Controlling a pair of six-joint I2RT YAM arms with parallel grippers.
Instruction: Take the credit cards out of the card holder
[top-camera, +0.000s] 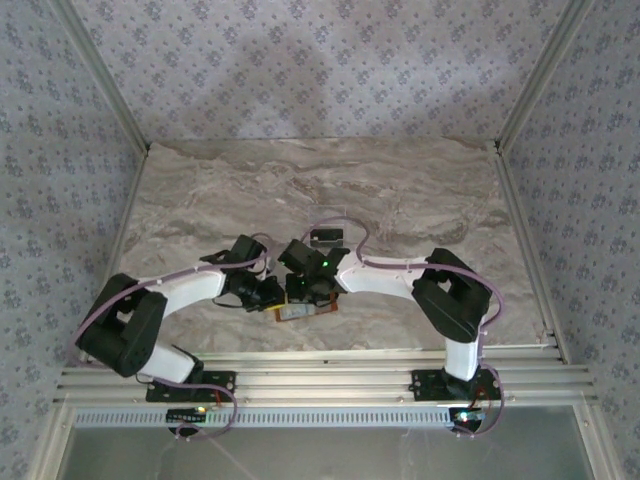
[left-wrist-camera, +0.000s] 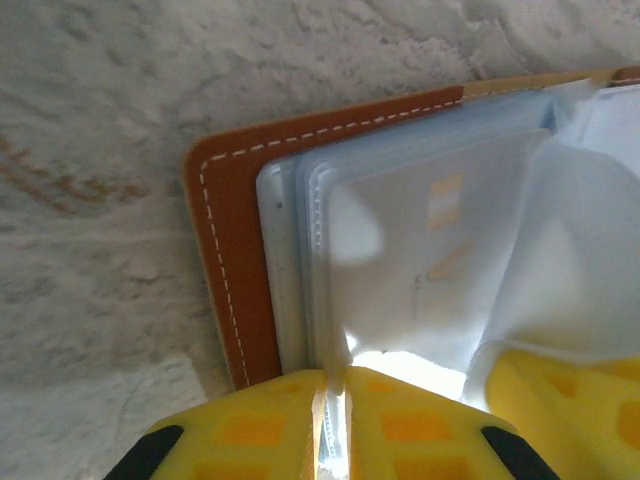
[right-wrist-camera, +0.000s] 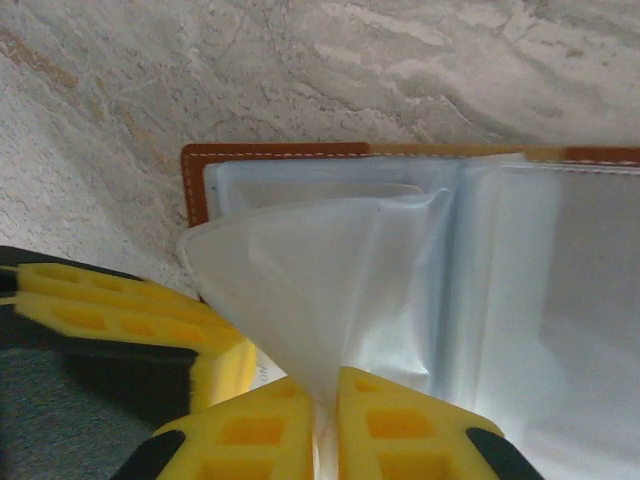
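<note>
The card holder (top-camera: 306, 311) lies open on the marble table near the front edge, its orange-brown stitched cover (left-wrist-camera: 232, 250) under a stack of clear plastic sleeves. A whitish credit card (left-wrist-camera: 420, 250) with small orange marks sits inside one sleeve. My left gripper (left-wrist-camera: 335, 378) is shut on the edge of a sleeve. My right gripper (right-wrist-camera: 325, 395) is shut on another sleeve (right-wrist-camera: 300, 290), pulling it up into a cone. The card holder (right-wrist-camera: 195, 185) shows its corner there. From above, both grippers (top-camera: 270, 293) (top-camera: 308, 288) meet over the holder. A small dark card (top-camera: 325, 238) lies just behind them.
The marble table (top-camera: 400, 190) stretches back to patterned walls, with metal posts at the corners. Aluminium rails (top-camera: 350, 378) run along the front edge by the arm bases. The other gripper's yellow fingers (right-wrist-camera: 110, 310) crowd close beside my right one.
</note>
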